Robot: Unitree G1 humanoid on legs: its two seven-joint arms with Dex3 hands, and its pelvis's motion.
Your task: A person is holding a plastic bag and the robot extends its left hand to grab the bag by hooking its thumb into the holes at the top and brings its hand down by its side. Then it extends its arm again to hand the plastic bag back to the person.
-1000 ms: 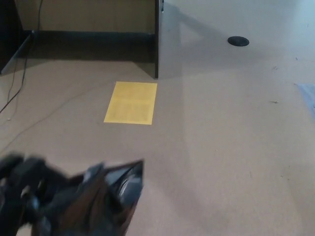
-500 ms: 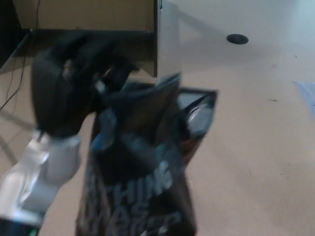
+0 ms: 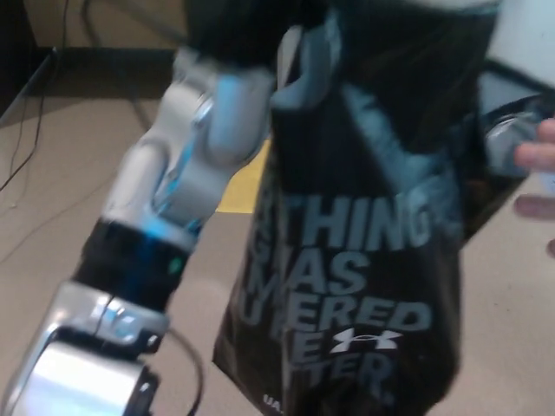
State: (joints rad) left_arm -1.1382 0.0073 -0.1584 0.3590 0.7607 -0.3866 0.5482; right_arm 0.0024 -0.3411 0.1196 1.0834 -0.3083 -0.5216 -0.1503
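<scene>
While raised, left hand [image 3: 238, 30] gripping bag [image 3: 364, 251]

The robot's left hand [image 3: 234, 30] runs off the top edge of the frame as a dark blur, so its fingers and its hold on the plastic bag [image 3: 364, 234] can't be made out. The bag's top and its holes are cut off at the upper edge too, and its bottom drops below the frame. The white lettering on it is smeared and only partly readable. Most of the yellow sheet [image 3: 243, 186] is hidden behind the forearm and bag. At the right edge, what looks like a person's fingertips [image 3: 538, 156] shows, the rest cropped away.
</scene>
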